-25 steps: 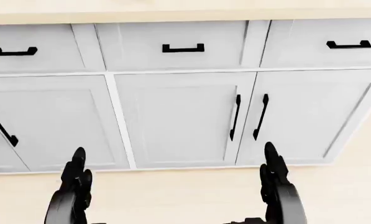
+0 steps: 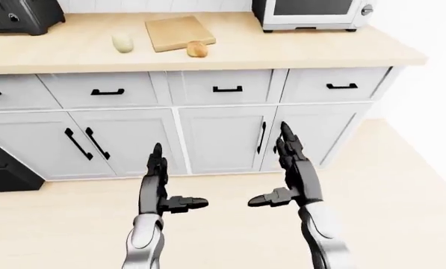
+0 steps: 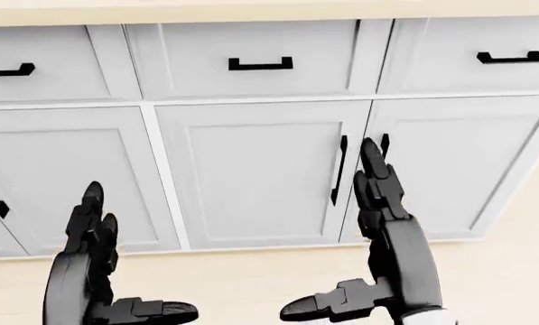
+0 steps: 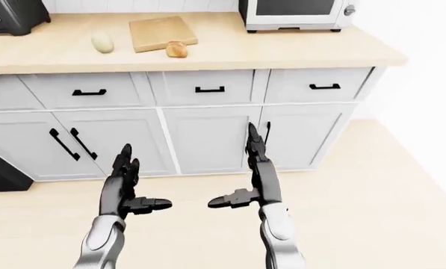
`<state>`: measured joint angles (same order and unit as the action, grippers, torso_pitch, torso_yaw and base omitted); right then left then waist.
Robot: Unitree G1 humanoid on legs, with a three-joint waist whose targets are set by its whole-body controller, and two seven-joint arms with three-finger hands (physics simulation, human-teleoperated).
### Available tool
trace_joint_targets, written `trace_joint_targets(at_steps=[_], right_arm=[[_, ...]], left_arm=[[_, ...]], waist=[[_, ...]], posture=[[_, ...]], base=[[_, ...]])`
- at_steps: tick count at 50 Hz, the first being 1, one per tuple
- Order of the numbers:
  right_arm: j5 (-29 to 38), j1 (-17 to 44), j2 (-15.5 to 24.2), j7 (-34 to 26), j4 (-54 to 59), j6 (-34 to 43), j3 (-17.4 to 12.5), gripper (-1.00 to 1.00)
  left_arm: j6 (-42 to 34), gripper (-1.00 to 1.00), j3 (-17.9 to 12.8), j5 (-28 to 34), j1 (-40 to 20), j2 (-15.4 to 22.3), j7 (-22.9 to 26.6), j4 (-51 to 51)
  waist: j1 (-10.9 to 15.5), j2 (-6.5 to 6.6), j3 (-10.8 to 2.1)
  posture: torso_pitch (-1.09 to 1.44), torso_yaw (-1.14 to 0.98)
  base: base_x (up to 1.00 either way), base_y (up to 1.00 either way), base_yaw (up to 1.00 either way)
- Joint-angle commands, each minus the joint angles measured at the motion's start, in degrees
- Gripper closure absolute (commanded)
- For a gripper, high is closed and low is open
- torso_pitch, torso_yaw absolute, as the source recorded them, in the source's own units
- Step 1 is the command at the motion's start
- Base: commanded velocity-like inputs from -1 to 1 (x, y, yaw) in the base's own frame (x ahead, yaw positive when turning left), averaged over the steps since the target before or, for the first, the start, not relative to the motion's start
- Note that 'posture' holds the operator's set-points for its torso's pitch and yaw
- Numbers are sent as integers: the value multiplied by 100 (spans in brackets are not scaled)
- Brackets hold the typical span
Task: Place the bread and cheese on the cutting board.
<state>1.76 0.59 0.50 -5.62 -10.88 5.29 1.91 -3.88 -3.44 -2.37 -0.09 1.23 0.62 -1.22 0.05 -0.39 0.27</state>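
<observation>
Compared with half a second earlier, the head view has shifted: the cabinet fronts sit a little differently in the picture, so the camera has moved. Both hands now reach higher into that view, and their thumbs, hidden before, point inward toward each other near the bottom edge.

The left hand (image 2: 160, 185) is open, fingers straight up and thumb out to the side, grasping nothing. The right hand (image 2: 291, 168) is likewise open and empty, raised slightly higher than the left. Both hang in the air above the pale wooden floor (image 2: 402, 185), apart from the grey cabinet doors (image 3: 251, 176) with their black handles.

The head view shows only drawers, doors, the floor, the worktop's front edge and the two hands. The eye views show more: a light wooden worktop (image 2: 320, 53) runs across the top of the picture. On it lies a tan cutting board (image 2: 176, 31), turned at a slight angle. The bread (image 2: 197, 49), a small rounded golden-brown roll, sits on the worktop just beside the board's lower right corner. The cheese (image 2: 122, 42), a pale yellowish oval lump, lies on the worktop near the board's left edge, apart from it. A white microwave (image 2: 312, 12) stands to the right of the board, and a dark appliance (image 2: 17, 15) stands at the upper left.
</observation>
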Motion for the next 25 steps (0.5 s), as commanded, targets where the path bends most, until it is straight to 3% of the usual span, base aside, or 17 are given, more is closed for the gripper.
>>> trace_joint_targets(at_steps=[1,5,6,10,16,17,18,19,20,25], right_arm=[[370,258,102,-112,-672,534,127,-100],[548,957,67,-106,-2131,1927,52,-100],[587,1044,81,-135,-2149,1939,33,-100],[537,1767,98,-167,-2174,2333,-110,-100],[408,2887,216,-335,-2087,2773,-250,-100],[393,3160,272,-282,-2027,2884,-318,-100],[276,3428,308,-282,-2031,3079,-389,-100],[201,3747,341,-218,-2149,3376,-426,-100],[226,4010,457,-200,-2150,3561,-404,-100],[130,4899,700,-190,-1979,4021,-458,-100]], left_arm=[[-15,-100,74,177,-154,32,-123,-832],[-930,-100,315,420,-108,-30,-132,-2325],[-1047,-100,325,444,-139,-38,-119,-2499],[-2285,-100,219,519,-998,-2,-171,-3492],[-3174,-100,-177,108,-2201,224,-531,-3586],[-3446,-100,-235,14,-2384,284,-585,-3709],[-4123,-100,-468,-471,-2649,178,-687,-4197],[-4619,-100,-449,-537,-2922,371,-840,-4545],[-5193,-100,-699,-874,-3386,366,-1022,-4803],[-6166,-100,-1155,-1907,-4718,961,-1525,-4818]], waist=[[4,21,-120],[13,12,-132],[13,14,-120],[11,28,-95],[0,47,-66],[-7,59,-61],[-12,69,-53],[-15,74,-53],[-22,85,-40],[-30,70,124]], posture=[[0,0],[0,0],[0,0],[0,0],[0,0],[0,0],[0,0],[0,0],[0,0],[0,0]], base=[[0,0,0],[0,0,0],[0,0,0],[0,0,0],[0,0,0],[0,0,0],[0,0,0],[0,0,0],[0,0,0],[0,0,0]])
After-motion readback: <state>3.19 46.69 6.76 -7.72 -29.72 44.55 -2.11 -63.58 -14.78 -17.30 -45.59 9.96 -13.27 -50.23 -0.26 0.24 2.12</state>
